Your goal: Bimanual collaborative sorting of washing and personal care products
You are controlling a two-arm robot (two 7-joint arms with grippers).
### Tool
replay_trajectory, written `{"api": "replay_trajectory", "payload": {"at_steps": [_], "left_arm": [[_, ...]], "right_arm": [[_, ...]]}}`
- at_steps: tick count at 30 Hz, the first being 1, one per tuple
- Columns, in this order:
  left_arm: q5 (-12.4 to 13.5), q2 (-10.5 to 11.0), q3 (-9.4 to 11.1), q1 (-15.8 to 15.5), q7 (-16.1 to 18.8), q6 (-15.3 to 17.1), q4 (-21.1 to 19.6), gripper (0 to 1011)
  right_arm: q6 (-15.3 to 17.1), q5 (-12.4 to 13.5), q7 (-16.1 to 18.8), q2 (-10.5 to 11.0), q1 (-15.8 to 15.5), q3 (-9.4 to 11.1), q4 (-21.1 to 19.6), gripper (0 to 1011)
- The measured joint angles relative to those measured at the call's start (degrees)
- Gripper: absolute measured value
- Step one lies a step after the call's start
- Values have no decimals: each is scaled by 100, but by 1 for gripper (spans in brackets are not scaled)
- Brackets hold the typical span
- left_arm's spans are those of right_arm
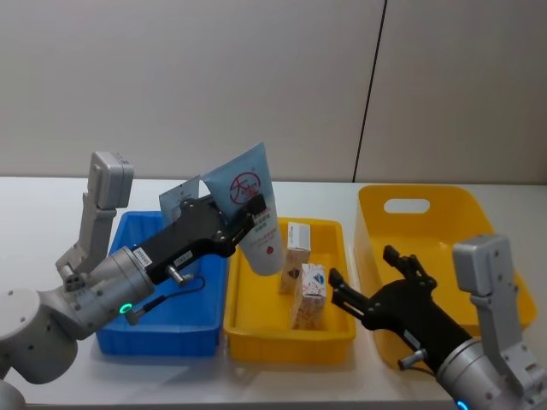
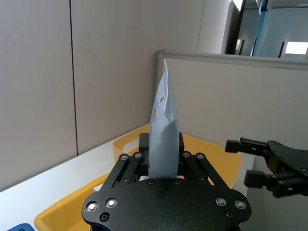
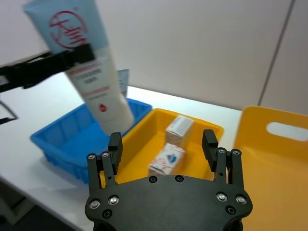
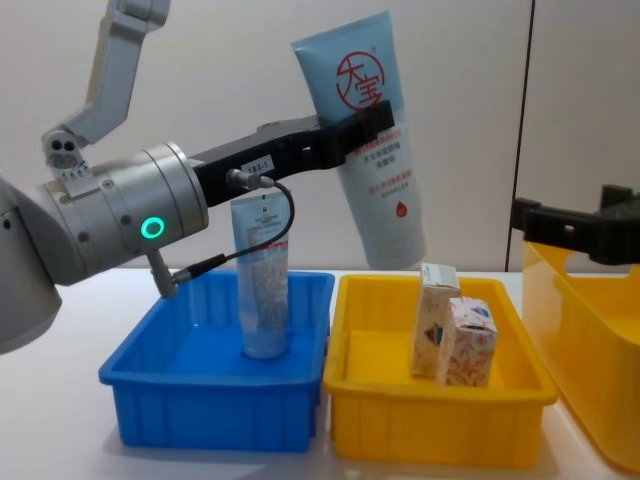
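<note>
two tubes, two boxes and three containers on my screen. item: pale blue tube with the red circle logo (image 4: 385, 200), pinched across its body by the left gripper (image 4: 365, 125), jaws closed on it. crimp up, cap down, tilted, it is raised in the air above the shared edge of the blue tray (image 4: 210, 410) and the middle yellow tray (image 4: 430, 435). item: plain tube (image 4: 263, 290), standing upright in the blue tray, which holds nothing else that i can make out. middle yellow tray: two white patterned boxes (image 4: 434, 318), upright, touching each other. large yellow bin (image 1: 453, 201) on the right: nothing visible inside, though my right arm hides part of it. right gripper (image 1: 361, 266): jaws spread wide, holding nothing, hovering low between middle tray and bin. handling note, my judgement: tubes go in blue. i would swing the held tube over bare tray floor and lower it cap-first, apart from the standing tube so it does not topple. i would release only once the cap rests.
</note>
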Motion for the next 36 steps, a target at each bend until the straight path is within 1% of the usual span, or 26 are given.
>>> {"api": "replay_trajectory", "payload": {"at_steps": [5, 10, 14, 16, 17, 20, 21, 22, 23, 25, 26, 36], "left_arm": [[-18, -4, 6, -7, -37, -5, 11, 253], [-33, -7, 9, -13, -63, -11, 19, 253], [-41, -8, 12, -15, -76, -13, 23, 253], [-45, -9, 13, -17, -81, -15, 24, 253], [-46, -10, 14, -17, -82, -15, 25, 253], [-49, -11, 16, -18, -90, -16, 26, 253], [-50, -11, 16, -19, -92, -16, 27, 253], [-50, -13, 17, -20, -95, -17, 28, 253], [-51, -13, 17, -20, -96, -17, 29, 253], [-53, -13, 18, -21, -99, -18, 30, 253], [-53, -13, 18, -21, -99, -18, 31, 253], [-59, -13, 17, -23, -106, -19, 32, 253]], "right_arm": [[114, -17, 223, 100, 104, -123, -84, 1003], [154, -176, 318, 136, 221, -244, -85, 1003], [124, -386, 321, 133, 334, -360, -8, 1003], [78, -520, 306, 118, 411, -433, 62, 1003], [34, -635, 278, 107, 462, -479, 117, 1003], [-30, -796, 236, 79, 544, -561, 206, 1003], [-88, -920, 202, 60, 599, -612, 276, 1003], [-114, -973, 185, 48, 626, -636, 307, 1003], [-164, -1075, 152, 21, 685, -685, 382, 1003], [-211, -1179, 121, -11, 739, -741, 452, 1003], [-273, -1291, 87, -54, 809, -802, 536, 1003], [-540, -1783, -10, -324, 1206, -1111, 1058, 1003]]}}
